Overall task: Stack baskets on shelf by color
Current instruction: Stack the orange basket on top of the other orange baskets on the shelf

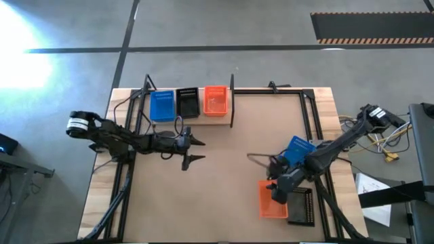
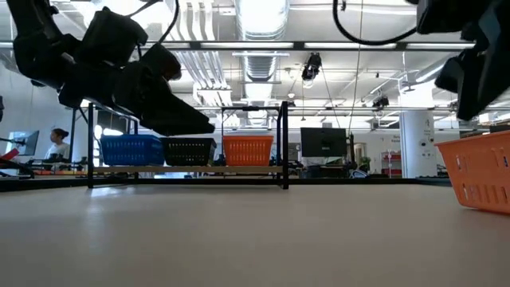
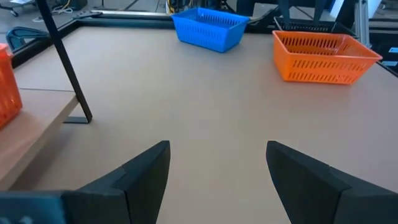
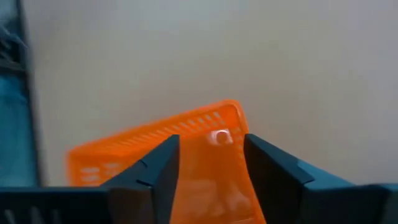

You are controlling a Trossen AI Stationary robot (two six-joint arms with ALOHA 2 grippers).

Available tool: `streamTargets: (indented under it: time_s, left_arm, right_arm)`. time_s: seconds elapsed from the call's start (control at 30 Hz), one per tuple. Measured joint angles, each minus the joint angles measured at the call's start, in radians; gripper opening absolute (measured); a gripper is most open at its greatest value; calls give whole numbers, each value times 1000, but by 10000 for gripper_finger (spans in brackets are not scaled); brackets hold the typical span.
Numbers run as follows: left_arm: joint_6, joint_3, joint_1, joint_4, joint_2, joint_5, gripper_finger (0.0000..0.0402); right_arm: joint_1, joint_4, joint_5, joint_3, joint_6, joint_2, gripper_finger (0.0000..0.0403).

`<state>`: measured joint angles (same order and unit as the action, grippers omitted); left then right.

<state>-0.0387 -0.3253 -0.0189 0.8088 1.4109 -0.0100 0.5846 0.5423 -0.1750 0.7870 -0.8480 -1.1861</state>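
— Right gripper (image 1: pixel 274 194): how are its two dark fingers seen?
— Spread apart, above an orange perforated plastic basket (image 1: pixel 272 200) near the brown tabletop's (image 1: pixel 224 163) front right corner. From the right wrist view the rim is seen between the fingers (image 4: pixel 158 168); the pads do not press on it.

— And the left gripper (image 1: pixel 196 150)?
— Held wide, with nothing between its fingers (image 3: pixel 146 168), above the tabletop's left half, just in front of the shelf.

— Where is the shelf found?
— A light wooden board framed by black metal uprights (image 1: pixel 183 112) is set at the tabletop's back left. Three baskets are lined up on it: a blue one (image 1: pixel 162 106) at the left end, a black one (image 1: pixel 188 103) in the middle, an orange one (image 1: pixel 215 100) at the right end.

— Other baskets?
— A loose blue perforated basket (image 1: pixel 296 150) is seen near the tabletop's right edge, partly hidden by the right arm. A black perforated basket (image 1: pixel 301 206) is seen just beside the orange one, on its right-edge side.
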Motion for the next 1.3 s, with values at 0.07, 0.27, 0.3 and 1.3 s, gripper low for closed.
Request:
streamTargets:
  time_s: [0.07, 0.27, 0.3, 1.3]
  left_arm:
    - [0, -4, 0, -1, 10, 0, 251]
    - [0, -8, 0, 1, 16, 0, 251]
    - [0, -8, 0, 1, 16, 0, 251]
    - [-61, -6, 15, -558, -427, 173, 251]
  right_arm:
    - [0, 29, 0, 20, 50, -49, 187]
    - [-2, 205, -39, 108, 107, -173, 187]
    - [-2, 217, -35, 116, 116, -191, 182]
    - [-758, 194, 59, 948, 1199, -424, 8]
